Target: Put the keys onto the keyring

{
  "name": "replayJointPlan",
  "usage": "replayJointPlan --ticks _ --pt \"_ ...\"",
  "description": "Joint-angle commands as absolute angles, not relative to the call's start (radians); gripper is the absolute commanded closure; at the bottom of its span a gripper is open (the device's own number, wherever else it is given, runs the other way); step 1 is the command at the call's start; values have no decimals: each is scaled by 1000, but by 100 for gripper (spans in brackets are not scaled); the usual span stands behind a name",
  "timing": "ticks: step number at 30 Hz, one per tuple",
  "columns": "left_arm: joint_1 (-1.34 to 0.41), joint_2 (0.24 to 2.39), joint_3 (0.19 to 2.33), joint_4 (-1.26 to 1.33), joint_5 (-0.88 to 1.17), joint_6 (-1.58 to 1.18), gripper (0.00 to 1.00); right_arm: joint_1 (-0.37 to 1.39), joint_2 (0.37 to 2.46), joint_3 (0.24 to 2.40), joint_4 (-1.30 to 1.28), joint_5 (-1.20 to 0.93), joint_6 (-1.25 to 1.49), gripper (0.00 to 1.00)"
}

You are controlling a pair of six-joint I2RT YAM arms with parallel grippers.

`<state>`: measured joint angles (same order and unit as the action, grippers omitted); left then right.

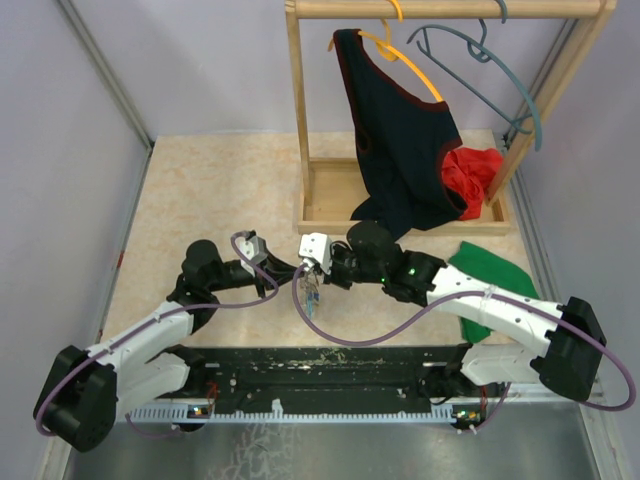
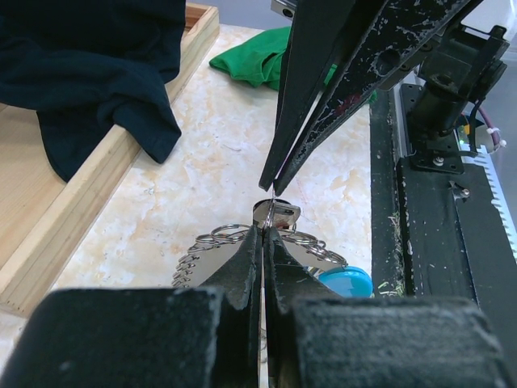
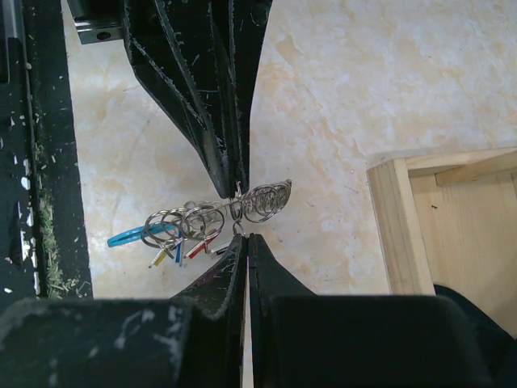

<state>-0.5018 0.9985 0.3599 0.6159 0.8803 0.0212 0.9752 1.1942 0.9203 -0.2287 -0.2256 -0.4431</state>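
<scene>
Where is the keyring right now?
Near the middle of the table in the top view, the keyring is pinched between the left gripper and right gripper, in front of the wooden rack.

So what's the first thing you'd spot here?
In the middle of the table the left gripper and right gripper are tip to tip, both pinched shut on the coiled wire keyring, with tiny coloured keys dangling from it. Behind them, at the back right, a wooden rack holds a dark top on a yellow hanger.

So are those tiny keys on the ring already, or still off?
On, it seems: the keys hang from the coiled-wire keyring.
</scene>
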Motion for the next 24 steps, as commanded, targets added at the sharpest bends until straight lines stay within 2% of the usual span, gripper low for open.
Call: replayJointPlan --ticks 1,19,24 --pt "-504 999 361 673 926 28 99 994 1193 991 -171 -277 -442 100" --pt "-505 982 356 672 870 -15 99 995 1186 992 -132 -271 -377 100" --pt "-505 972 346 669 843 -10 99 993 1158 967 -172 -210 -346 100"
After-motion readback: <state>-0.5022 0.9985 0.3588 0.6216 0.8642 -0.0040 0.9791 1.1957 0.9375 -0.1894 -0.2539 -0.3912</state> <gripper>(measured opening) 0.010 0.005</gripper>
